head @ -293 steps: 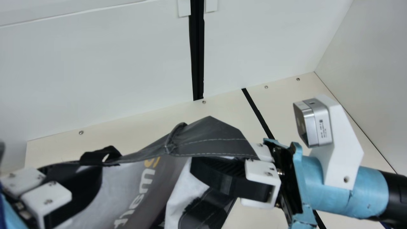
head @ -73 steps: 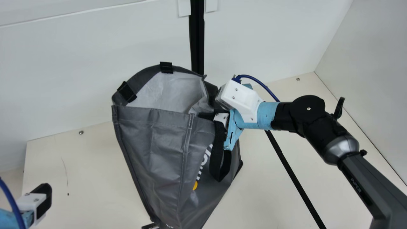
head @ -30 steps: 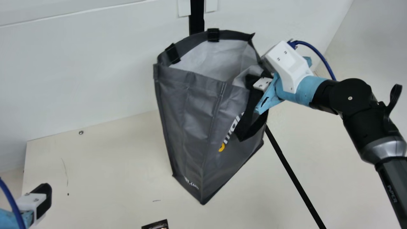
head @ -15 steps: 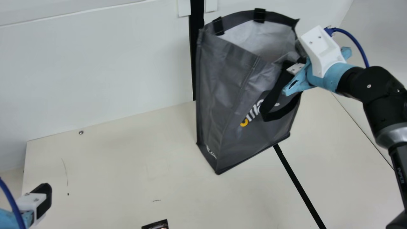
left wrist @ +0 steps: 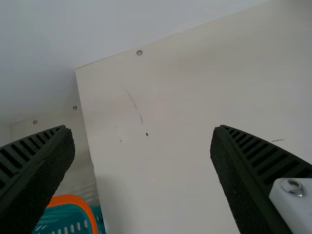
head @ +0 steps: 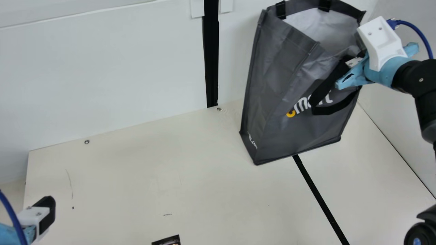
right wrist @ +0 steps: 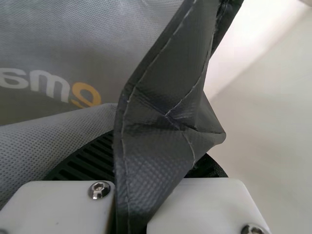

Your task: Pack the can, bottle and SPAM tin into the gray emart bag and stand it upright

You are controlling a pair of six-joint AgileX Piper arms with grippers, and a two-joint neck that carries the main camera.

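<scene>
Presently, one right gripper, closed, is pinching the top hem of the gray emart bag between its ribbed fingers. The bag, one, is leaning slightly, mouth up, at the far right of the cream table; whether its base is touching down, cannot tell. Its pale lining is showing above; one black handle is hanging across the white-and-yellow lettering. A black strip is running out from beneath the bag. A dark printed item is lying at the near edge, partly cut off. One left gripper is hovering, fingers wide apart; near it, a teal basket, orange-rimmed, is sitting.
</scene>
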